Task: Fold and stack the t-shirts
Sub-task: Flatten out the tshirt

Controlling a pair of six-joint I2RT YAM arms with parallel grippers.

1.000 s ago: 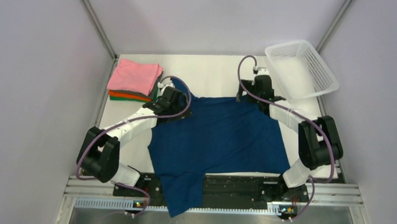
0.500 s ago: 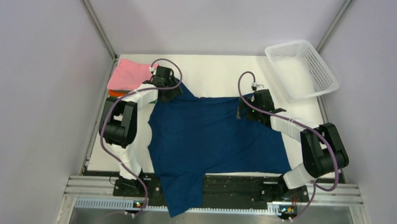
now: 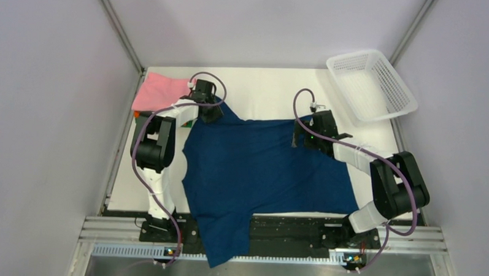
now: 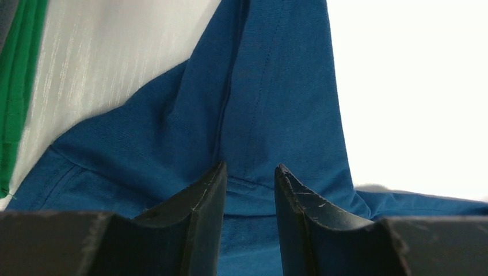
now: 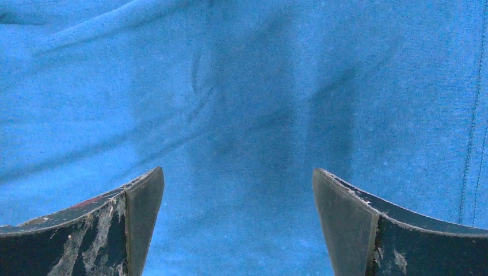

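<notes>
While one of its sleeves hangs off the near edge of the table (image 3: pixel 268 93) across the metal rail (image 3: pixel 300 229), the navy blue t-shirt (image 3: pixel 265 169) lies spread flat over the middle of the white surface, no print showing. Its far left corner is drawn up into a point, and the left gripper (image 3: pixel 211 112) sits right on that point. In the wrist view its fingers (image 4: pixel 201 201) are closed to a narrow slot, with a stitched fold of the blue cloth lying loose below them. The right gripper (image 3: pixel 300 137) hangs over the shirt's far right part with its jaws spread wide, holding nothing; only blue fabric fills the gap between them. Just beside the left gripper, at the table's far left, sits the folded stack. The pink shirt (image 3: pixel 161 93) is on top, a sliver of the orange shirt (image 3: pixel 136 114) shows under it, and the green shirt (image 4: pixel 14 86) shows at the edge of the left wrist view. A white mesh basket (image 3: pixel 370 84) stands at the far right corner, well apart from the shirts
</notes>
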